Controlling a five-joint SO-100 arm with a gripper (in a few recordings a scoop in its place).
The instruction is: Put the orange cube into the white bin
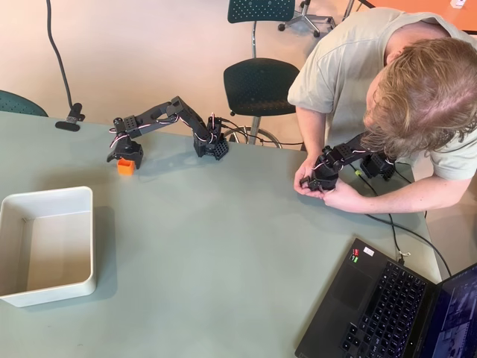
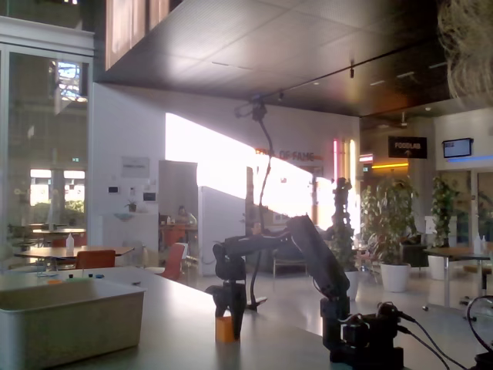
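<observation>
Well apart from the white bin, my gripper straddles the orange cube (jaws' grip unclear); lift and carry remain.

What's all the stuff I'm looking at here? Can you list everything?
Cube: one, orange, on the table under the gripper, far side from the bin.
Bin: one, white, at the table's left edge in the overhead view; nothing seen in it.
Table: one, grey-green, holding everything.
Laptop: one, dark, open, at the bottom right corner in the overhead view.
Chairs: two dark ones behind the table.
Person: one, light shirt, leaning over the table's right end.
Arms: two, black, mine with its base at the table's far edge, the other held by the person.
Gripper: one, black, down around the cube; whether it grips cannot be told.
</observation>
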